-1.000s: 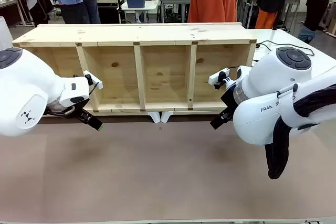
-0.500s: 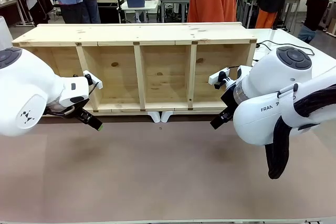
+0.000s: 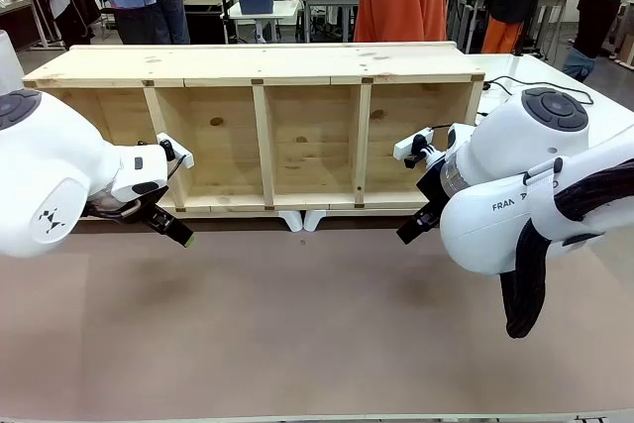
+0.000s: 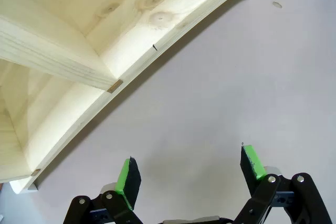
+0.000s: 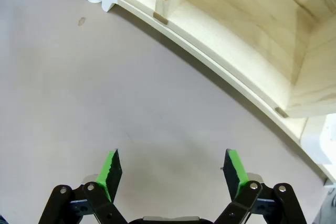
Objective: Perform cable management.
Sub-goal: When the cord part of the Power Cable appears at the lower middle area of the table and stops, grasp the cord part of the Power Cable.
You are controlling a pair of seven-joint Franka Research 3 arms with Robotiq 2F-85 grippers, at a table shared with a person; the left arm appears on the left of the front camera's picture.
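Brown surface (image 3: 317,334) carries long wooden shelf (image 3: 263,64), open side facing robot. Left gripper (image 4: 189,163) and right gripper (image 5: 172,162) low above surface near shelf's front edge, jaws spread wide, empty. Cable (image 3: 517,78): thin black cord, curved, on white top beyond shelf's right end.

Free passage is offered across the bare table (image 3: 317,334) in the lower half of the frame. The upper middle is blocked by the shelf (image 3: 307,64), whose open bays can be entered from the front. The side edges are crowded by the left arm (image 3: 50,175) and right arm (image 3: 515,185).
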